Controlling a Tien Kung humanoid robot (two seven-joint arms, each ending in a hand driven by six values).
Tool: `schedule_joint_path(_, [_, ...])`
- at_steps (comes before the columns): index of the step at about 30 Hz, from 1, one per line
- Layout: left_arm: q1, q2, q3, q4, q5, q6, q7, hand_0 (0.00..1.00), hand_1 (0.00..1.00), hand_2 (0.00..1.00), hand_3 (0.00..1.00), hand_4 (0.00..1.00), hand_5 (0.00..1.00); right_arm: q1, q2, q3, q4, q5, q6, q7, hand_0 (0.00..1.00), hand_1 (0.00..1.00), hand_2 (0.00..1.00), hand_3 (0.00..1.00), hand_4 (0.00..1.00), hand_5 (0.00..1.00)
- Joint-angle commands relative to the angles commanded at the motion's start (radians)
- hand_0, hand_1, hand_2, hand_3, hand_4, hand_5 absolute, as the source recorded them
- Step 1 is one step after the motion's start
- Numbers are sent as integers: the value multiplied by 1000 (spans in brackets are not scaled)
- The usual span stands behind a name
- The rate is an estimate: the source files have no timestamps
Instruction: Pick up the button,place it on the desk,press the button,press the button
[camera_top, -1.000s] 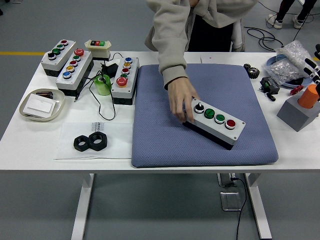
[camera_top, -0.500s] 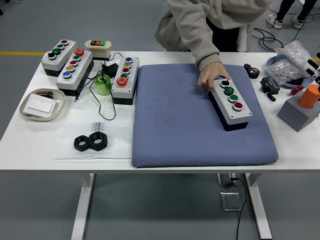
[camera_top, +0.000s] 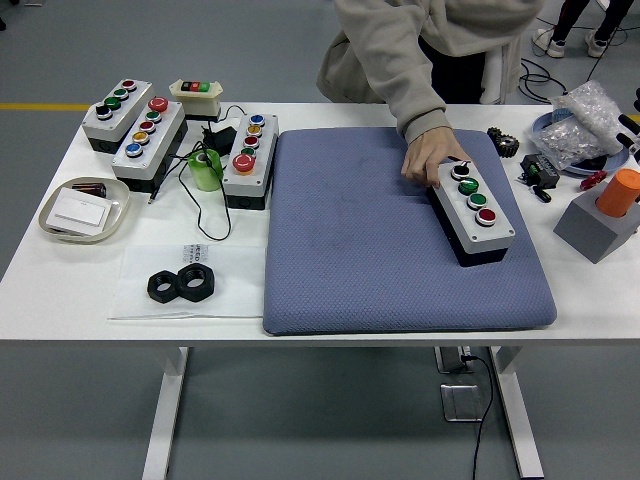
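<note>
A grey button box (camera_top: 478, 208) with a black knob, two green buttons and a red button lies on the right part of the blue mat (camera_top: 350, 240). A person at the far side of the table holds the box's far end with one hand (camera_top: 428, 160). Only a sliver of my right hand (camera_top: 632, 127) shows at the right edge, far from the box. My left hand is out of view.
Three more button boxes (camera_top: 150, 135) and a small switch box (camera_top: 196, 92) stand at the back left, with a green tape roll (camera_top: 207, 170), black nuts (camera_top: 181, 284) and a dish (camera_top: 84, 208). A grey block with an orange cylinder (camera_top: 605, 215) and a plastic bag (camera_top: 585, 120) are at the right.
The person has slid and turned the button box from the mat's middle to its right side. Their hand stays on its far end.
</note>
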Motion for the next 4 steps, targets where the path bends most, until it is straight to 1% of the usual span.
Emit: schedule_joint_path(4, [-1, 0, 1, 0, -1, 0, 0, 683, 650, 748, 787, 695, 998, 0, 0, 1, 0, 0, -1, -1, 977, 885, 958, 974, 745, 426])
